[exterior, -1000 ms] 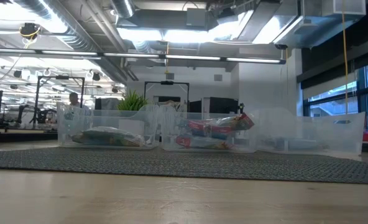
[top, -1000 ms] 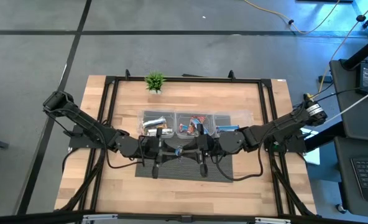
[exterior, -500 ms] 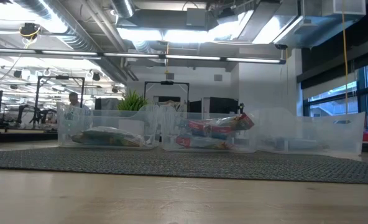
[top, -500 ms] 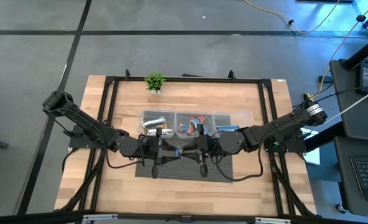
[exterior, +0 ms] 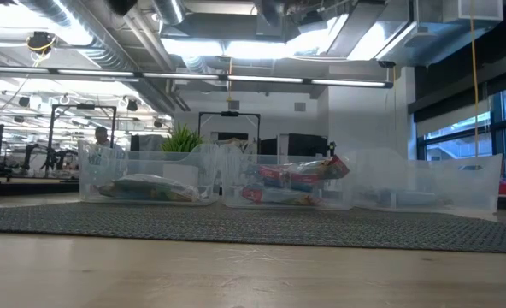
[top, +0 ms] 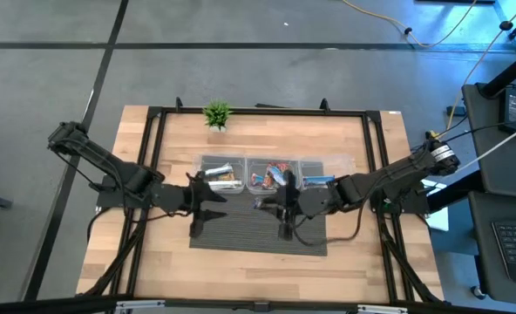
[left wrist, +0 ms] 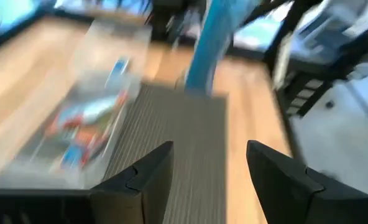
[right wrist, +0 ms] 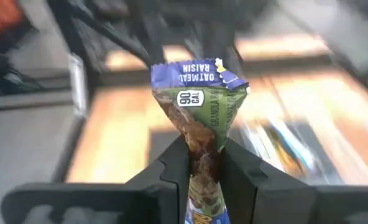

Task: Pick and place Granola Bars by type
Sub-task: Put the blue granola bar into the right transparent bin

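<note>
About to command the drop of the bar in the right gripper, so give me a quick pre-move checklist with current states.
1. Right gripper shut on the granola bar: ok.
2. Bar type readable, oatmeal raisin, green and purple wrapper: ok.
3. Left gripper open, empty, clear of the right: ok.
4. Three clear bins in a row beyond the grey mat: ok.
5. Bar already above the matching bin: cannot tell.
6. Mat free of stray bars: ok in the high view.

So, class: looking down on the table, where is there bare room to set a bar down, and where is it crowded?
Free: the dark ribbed mat in front of the three clear plastic bins, and bare wood around the small green plant. Crowded: the left and middle bins, and the mat's far edge, where the left gripper and right gripper hang.
</note>
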{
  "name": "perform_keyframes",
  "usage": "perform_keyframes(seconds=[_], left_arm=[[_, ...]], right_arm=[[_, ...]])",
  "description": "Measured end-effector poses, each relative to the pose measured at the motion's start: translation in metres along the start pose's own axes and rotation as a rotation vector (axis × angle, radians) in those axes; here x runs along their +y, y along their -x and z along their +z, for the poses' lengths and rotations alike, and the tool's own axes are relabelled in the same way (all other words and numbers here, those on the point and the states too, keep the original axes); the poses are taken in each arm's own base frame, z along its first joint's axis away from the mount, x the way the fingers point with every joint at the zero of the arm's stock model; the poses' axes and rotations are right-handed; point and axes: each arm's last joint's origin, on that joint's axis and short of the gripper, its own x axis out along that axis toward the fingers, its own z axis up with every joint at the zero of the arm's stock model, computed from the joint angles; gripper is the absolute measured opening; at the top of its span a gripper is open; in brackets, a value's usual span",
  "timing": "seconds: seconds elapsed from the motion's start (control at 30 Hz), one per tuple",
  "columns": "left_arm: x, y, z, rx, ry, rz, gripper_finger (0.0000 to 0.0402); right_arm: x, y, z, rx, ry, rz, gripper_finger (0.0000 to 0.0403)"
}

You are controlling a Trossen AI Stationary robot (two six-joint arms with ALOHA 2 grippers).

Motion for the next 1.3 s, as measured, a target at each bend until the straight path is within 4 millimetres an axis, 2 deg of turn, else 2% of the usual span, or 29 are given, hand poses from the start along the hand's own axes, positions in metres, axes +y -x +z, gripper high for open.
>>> perform_keyframes(seconds=[0.13,0.37,0.5,0.77,1.07,1.3], left_arm=[[0.009,0.004,-0.014,0.13,0.088,0.101,0.0194],[0.018,-0.004,-0.039,0.32,0.169,0.272,0.0196],[0.018,-0.012,-0.048,0.366,0.19,0.329,0.0193],[0.014,-0.035,-0.065,0.433,0.231,0.387,0.0196],[0.011,-0.057,-0.089,0.565,0.269,0.437,0.0192],[0.011,-0.075,-0.11,0.65,0.306,0.488,0.0195]], right_arm=[[-0.024,0.01,-0.013,0.192,-0.072,-0.157,0.0077],[-0.072,0.033,-0.042,0.574,-0.175,-0.478,0.0077],[-0.092,0.034,-0.054,0.729,-0.182,-0.611,0.0077],[-0.117,0.017,-0.063,0.795,-0.329,-0.686,0.0077],[-0.129,-0.008,-0.083,0.875,-0.394,-0.773,0.0077],[-0.131,-0.021,-0.096,0.923,-0.413,-0.805,0.0077]])
